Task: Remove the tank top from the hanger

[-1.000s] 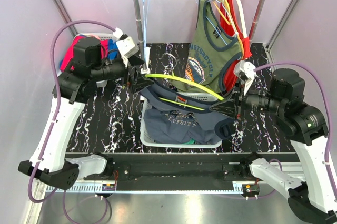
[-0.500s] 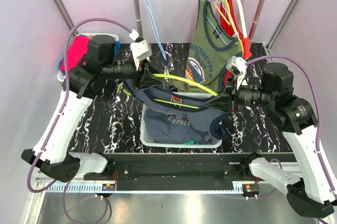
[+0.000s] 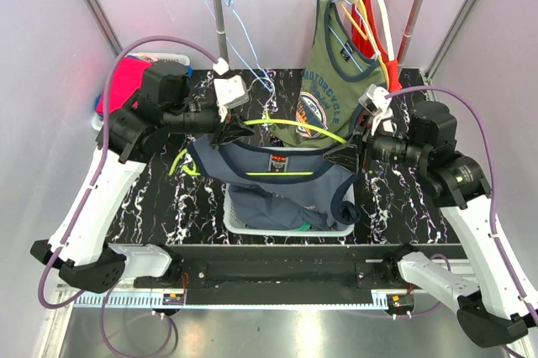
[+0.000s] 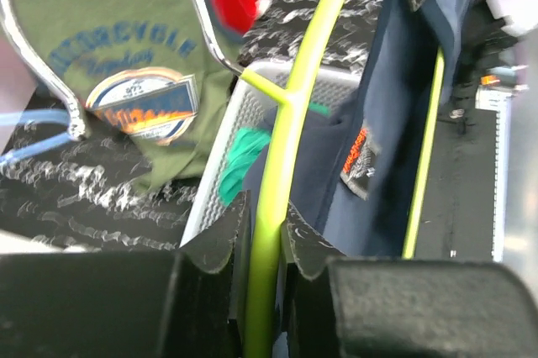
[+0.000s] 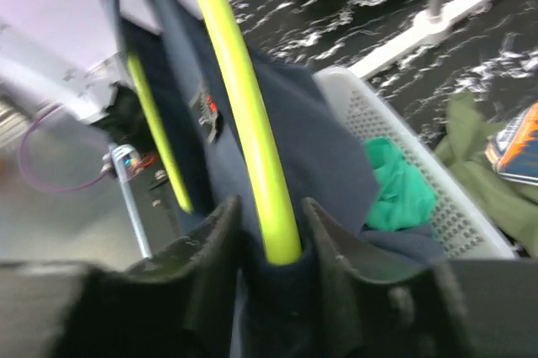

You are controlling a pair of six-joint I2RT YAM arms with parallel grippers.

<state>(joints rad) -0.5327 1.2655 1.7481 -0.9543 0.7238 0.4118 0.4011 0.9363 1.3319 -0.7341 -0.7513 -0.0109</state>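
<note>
Found left fingers [image 4: 210,240] newly pinched narrow on hanger [image 3: 294,126], right fingers [image 5: 336,249] straddling its other end, grip there not determinable, tank top [image 3: 269,160] raised mid-frame over basket [image 3: 230,211], still threaded on; removal outstanding.

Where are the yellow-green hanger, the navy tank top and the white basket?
yellow-green hanger [image 4: 277,165]: left wrist view, its arm
navy tank top [image 3: 252,156]: top view, chest fabric
white basket [image 5: 454,219]: right wrist view, mesh wall
</note>
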